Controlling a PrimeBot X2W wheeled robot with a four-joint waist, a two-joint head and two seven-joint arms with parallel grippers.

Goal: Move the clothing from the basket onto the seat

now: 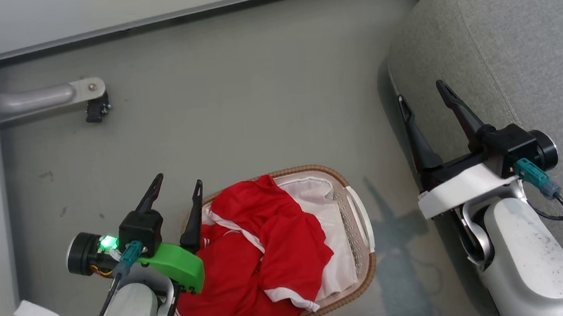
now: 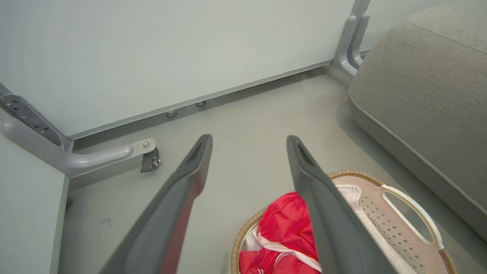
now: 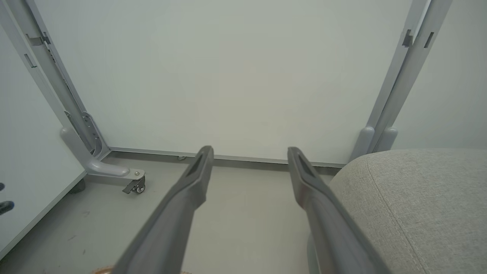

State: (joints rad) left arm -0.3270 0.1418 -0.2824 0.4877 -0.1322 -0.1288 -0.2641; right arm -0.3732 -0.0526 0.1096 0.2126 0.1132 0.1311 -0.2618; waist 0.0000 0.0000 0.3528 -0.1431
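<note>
The pale forearm of the left arm is lying closest to the head camera, at the lower left. The left gripper (image 1: pixel 179 180) is rising from it. Its two dark fingers are standing apart with only floor (image 1: pixel 232 106) between them, and they are gripping nothing. In the left wrist view the left gripper (image 2: pixel 249 137) is showing the same wide gap. One finger there is crossing in front of the basket (image 2: pixel 380 224); whether it is touching the rim cannot be determined.

The basket (image 1: pixel 362 222) is standing on the floor between the two arms, just beside the seat (image 1: pixel 503 35). The clothing (image 1: pixel 268 239) is lying heaped inside the basket. It is covering the half nearer the left arm and hiding the rim on that side. A white liner (image 1: pixel 314 190) is showing in the uncovered half. In the left wrist view the clothing (image 2: pixel 285 224) is bunching against the woven rim, with the white stripe trim facing up.

The right gripper (image 1: pixel 420 92) is hovering at the rounded edge of the seat. Its fingers are spread and holding nothing. In the right wrist view the right gripper (image 3: pixel 249 149) is pointing toward the wall panel, with one finger overlapping the seat (image 3: pixel 418 198).

A grey frame foot with a caster (image 1: pixel 91 100) is resting on the floor, well apart from the basket.
</note>
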